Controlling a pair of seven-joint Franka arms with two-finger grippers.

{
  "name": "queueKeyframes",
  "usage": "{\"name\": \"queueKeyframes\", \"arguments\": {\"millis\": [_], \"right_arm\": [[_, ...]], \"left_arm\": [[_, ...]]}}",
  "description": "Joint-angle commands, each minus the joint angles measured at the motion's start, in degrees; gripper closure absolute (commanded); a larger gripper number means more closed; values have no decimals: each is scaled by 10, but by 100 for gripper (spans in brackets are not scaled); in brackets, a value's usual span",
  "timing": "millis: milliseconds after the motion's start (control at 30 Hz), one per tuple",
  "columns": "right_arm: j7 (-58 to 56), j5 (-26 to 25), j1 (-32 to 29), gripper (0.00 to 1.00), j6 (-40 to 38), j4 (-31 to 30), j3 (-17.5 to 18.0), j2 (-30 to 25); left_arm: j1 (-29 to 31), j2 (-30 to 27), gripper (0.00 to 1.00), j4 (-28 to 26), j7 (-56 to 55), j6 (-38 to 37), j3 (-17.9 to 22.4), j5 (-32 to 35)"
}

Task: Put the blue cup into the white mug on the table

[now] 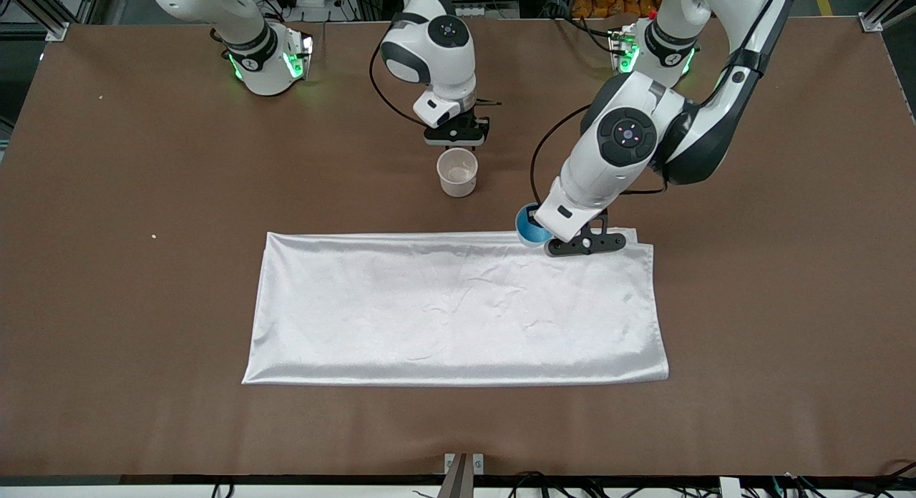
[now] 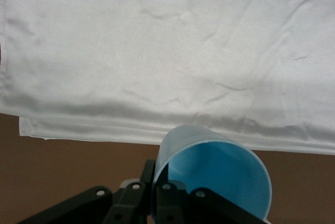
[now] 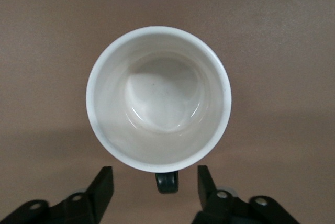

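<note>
**Blue cup in the left claw, white mug sitting under the right one**

Looking at the left claw [image 1: 565,235] first: gripping the blue cup [image 1: 530,226] by its rim, one finger [image 2: 166,203] showing just outside the wall, cup tilted over so the light-blue inside is facing the wrist camera. Hanging over the edge of the white satin cloth [image 1: 458,308] that lies farther from the front camera, toward the left arm's end of the bench [image 1: 143,269].

Right claw [image 1: 458,135] hovering right over the white mug [image 1: 457,172], fingers [image 3: 100,186] spread wide on either side of the small black handle [image 3: 167,181], not touching it. Mug standing upright on bare brown bench, cream inside showing nothing in it, apart from the cloth and farther from the front camera than it.

Cup and mug sitting near each other, not touching.
</note>
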Motion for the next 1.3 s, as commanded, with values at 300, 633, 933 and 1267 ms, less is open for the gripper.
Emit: {"name": "queueKeyframes", "arguments": {"millis": [300, 633, 933, 1267], "right_arm": [[17, -11, 3, 0, -79, -1, -4, -62], [-66, -10, -63, 0, -184, 44, -6, -113], [-217, -9, -189, 0, -194, 60, -6, -113], [-359, -9, -303, 0, -203, 64, -6, -113]], "left_arm": [[-6, 4, 100, 1, -17, 11, 1, 17], [-7, 4, 100, -2, -28, 11, 1, 18], [-26, 4, 100, -3, -49, 11, 0, 18], [-81, 11, 100, -2, -117, 31, 1, 18]]}}
